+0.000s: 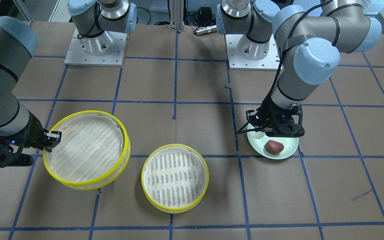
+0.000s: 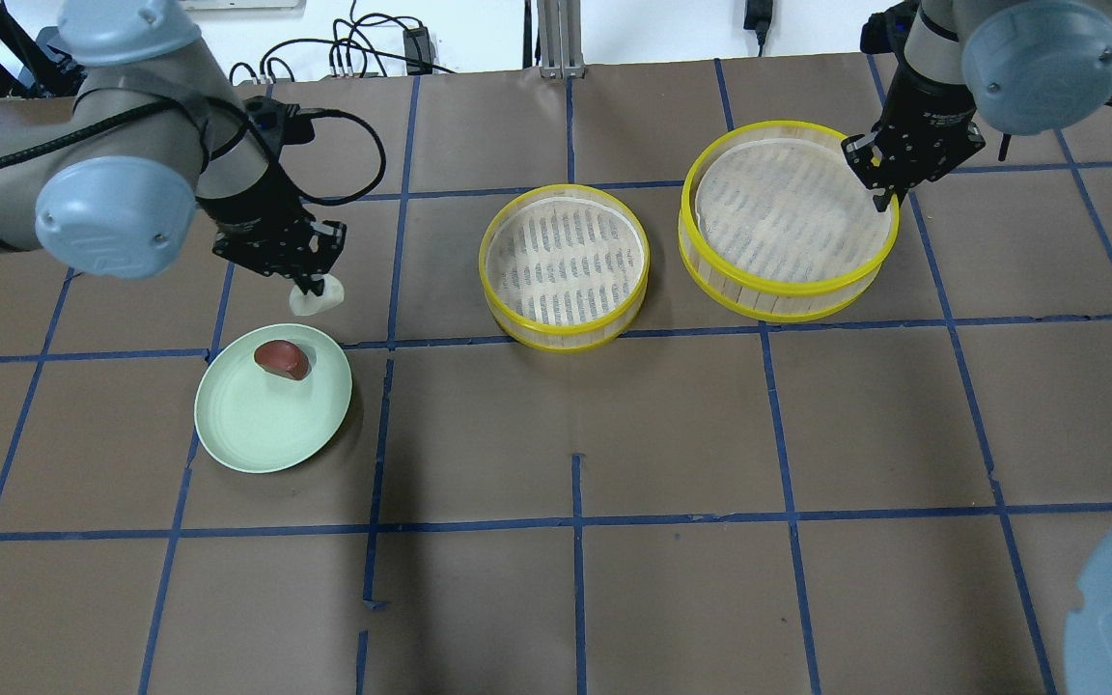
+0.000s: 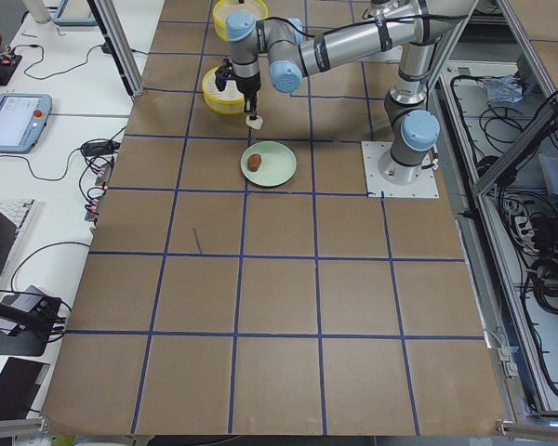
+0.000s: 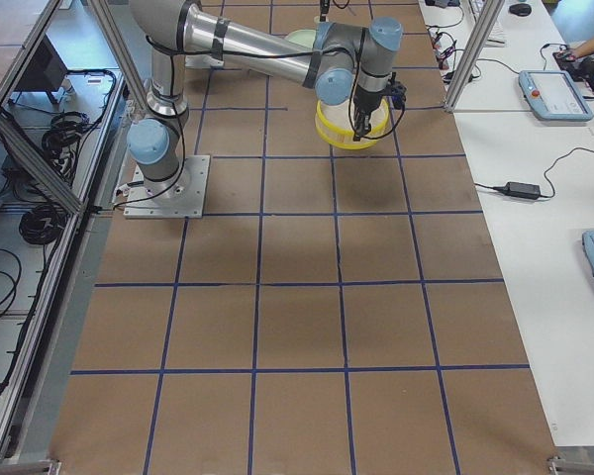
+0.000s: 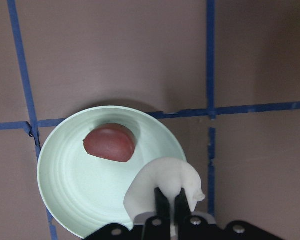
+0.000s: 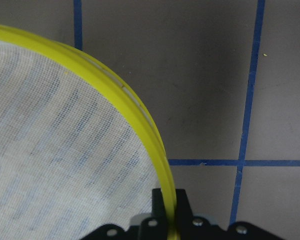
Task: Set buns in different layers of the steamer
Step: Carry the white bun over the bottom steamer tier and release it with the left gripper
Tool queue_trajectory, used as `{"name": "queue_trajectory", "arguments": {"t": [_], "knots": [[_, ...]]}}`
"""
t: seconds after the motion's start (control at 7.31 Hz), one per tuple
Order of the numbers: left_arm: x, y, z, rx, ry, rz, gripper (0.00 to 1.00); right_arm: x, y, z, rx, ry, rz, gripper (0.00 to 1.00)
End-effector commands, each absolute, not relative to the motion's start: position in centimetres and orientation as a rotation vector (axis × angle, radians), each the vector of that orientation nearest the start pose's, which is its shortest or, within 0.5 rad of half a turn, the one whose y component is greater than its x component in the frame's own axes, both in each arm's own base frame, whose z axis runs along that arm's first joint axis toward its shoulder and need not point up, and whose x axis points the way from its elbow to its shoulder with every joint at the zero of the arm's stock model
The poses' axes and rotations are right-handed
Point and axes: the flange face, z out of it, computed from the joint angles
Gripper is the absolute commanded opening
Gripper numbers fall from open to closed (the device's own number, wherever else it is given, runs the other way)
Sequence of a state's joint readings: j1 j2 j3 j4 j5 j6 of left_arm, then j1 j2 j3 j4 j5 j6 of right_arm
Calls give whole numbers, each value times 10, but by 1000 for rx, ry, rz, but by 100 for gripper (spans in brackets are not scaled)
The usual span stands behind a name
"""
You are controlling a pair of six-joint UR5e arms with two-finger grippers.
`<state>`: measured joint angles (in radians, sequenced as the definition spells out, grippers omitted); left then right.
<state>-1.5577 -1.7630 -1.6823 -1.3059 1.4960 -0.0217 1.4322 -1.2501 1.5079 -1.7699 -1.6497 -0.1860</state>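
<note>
My left gripper (image 2: 310,283) is shut on the white bun (image 2: 317,299) and holds it high above the far edge of the pale green plate (image 2: 257,425). In the left wrist view the fingers pinch the white bun (image 5: 165,182). The dark reddish-brown bun (image 2: 283,358) lies on the plate and also shows in the front view (image 1: 274,146). My right gripper (image 2: 879,193) is shut on the yellow rim of one steamer layer (image 2: 788,212), which is raised well off the table and tilted. The other steamer layer (image 2: 564,265) sits empty on the table between the arms.
Brown paper with blue tape lines covers the table (image 2: 575,579). The two arm bases (image 1: 95,46) stand at the robot's side of the table. Cables lie along the table's far edge in the overhead view.
</note>
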Motion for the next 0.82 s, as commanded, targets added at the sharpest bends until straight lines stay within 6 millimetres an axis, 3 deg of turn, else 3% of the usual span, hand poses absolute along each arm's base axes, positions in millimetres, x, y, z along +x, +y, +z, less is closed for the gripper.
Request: {"name": "queue_trajectory", "arguments": {"t": [0.0,0.41,0.55,0.68], "knots": [[-202,-576,349,-190,3384,-69,3,39,-619,358,-93,3207,124,13],[-289,-594,285,-334,3508,-157,9,39,-618,356,-93,3205,131,13],[-292,-598,276,-330,3514,-183,49,39,-617,355,-91,3205,136,13],[-292,-598,275,-305,3515,-188,72,39,-617,355,-91,3207,136,13]]}}
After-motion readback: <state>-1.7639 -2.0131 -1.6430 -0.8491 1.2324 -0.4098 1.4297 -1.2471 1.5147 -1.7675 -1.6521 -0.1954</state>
